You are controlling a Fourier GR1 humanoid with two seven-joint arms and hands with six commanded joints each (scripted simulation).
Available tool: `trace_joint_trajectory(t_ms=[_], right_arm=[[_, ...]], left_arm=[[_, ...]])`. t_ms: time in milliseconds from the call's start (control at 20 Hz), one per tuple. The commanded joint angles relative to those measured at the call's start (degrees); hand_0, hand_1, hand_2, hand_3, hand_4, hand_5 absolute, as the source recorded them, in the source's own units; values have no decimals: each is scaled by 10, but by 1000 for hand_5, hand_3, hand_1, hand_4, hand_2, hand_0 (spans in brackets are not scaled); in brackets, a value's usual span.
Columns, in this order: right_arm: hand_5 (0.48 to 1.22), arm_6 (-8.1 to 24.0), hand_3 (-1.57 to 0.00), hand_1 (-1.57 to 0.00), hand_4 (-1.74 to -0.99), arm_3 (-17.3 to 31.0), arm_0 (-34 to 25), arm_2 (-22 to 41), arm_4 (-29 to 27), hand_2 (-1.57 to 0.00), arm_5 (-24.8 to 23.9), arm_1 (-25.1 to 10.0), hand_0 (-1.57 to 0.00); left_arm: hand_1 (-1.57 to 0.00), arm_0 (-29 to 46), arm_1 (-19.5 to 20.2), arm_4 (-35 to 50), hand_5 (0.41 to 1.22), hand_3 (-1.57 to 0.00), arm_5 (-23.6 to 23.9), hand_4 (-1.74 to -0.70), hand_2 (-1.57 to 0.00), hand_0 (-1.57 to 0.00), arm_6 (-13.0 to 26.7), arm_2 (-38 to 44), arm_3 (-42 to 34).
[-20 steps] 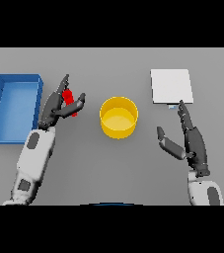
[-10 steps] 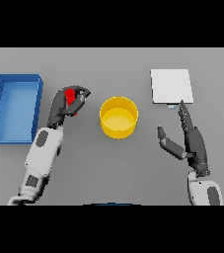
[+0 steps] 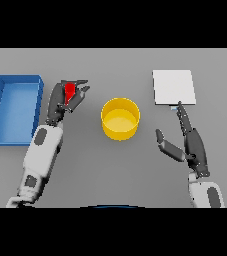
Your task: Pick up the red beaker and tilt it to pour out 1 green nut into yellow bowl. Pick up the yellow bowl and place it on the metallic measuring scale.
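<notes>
Our left hand (image 3: 67, 100) has closed its fingers round the red beaker (image 3: 70, 91) since a sec ago, now gripped left of yellow bowl (image 3: 120, 118); pour comes next. Right hand (image 3: 187, 142) open, idle near the scale (image 3: 173, 87).

My one view looks steeply down from my head at the table (image 3: 110, 180) from moderate height. My left hand (image 3: 65, 102) shows left of centre, my right hand (image 3: 187, 142) lower right; the far table edge lies beyond both.
</notes>
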Motion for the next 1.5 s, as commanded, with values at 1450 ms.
trace_joint_trajectory(t_ms=[1450], right_arm=[[671, 22, 1, 1, -1237, -16, 3, 8, 21, 1, -18, 10, 1]], left_arm=[[-1571, -264, 189, -411, 1214, -1571, -204, -1672, -1571, -1571, 118, -491, 14]])
